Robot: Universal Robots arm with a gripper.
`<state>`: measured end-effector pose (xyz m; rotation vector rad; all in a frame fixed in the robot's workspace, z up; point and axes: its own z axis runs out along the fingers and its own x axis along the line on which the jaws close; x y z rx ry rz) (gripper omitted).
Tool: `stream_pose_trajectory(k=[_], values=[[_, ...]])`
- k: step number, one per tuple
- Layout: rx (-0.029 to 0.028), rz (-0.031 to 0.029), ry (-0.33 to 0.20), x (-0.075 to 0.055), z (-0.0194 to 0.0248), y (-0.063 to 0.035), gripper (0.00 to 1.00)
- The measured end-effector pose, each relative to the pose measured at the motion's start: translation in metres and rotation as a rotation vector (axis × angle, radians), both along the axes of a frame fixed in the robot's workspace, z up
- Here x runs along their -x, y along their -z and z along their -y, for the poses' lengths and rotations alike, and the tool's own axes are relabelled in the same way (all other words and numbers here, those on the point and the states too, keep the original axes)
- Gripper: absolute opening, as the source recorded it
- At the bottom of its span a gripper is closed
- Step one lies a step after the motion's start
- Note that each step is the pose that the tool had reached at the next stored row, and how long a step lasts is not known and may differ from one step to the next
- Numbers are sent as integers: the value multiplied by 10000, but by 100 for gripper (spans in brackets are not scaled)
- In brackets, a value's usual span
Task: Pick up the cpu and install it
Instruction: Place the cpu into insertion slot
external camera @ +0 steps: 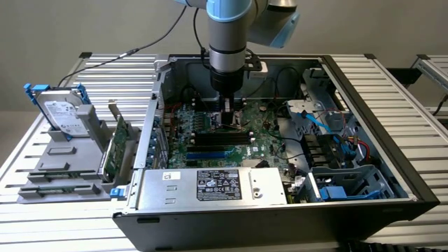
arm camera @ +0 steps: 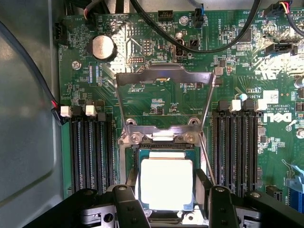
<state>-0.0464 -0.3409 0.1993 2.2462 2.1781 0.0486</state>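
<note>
There is one arm (external camera: 227, 31) with one gripper (arm camera: 168, 187) of two fingers (arm camera: 127, 204). There is one case (external camera: 280, 228), holding one motherboard (external camera: 203, 122) and one power supply (external camera: 210, 186). On the board are one cpu (arm camera: 166, 183), one load plate (arm camera: 164, 75), one coin cell (arm camera: 102, 47) and two banks of memory slots (arm camera: 92, 152), with white clips (arm camera: 65, 111) at both ends. Outside the case stand one hard drive (external camera: 62, 113) with two blue brackets (external camera: 30, 94), one green card (external camera: 119, 139) and one grey rack (external camera: 63, 168).

A robotics lab or assembly workshop: a robot arm (external camera: 227, 37) reaches into an opened computer case (external camera: 280, 228) on a slatted aluminium bench (external camera: 413, 105), with a hard drive (external camera: 62, 113) standing in grey fixtures (external camera: 66, 165) alongside.
</note>
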Motion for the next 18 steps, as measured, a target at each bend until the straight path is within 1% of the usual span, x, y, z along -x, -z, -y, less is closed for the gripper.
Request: stream_pose_trajectory(k=[2, 11, 18], values=[[22, -1, 0, 3, -4, -1, 55], [39, 1, -14, 7, -24, 0, 55], [66, 0, -26, 7, -33, 0, 55]])
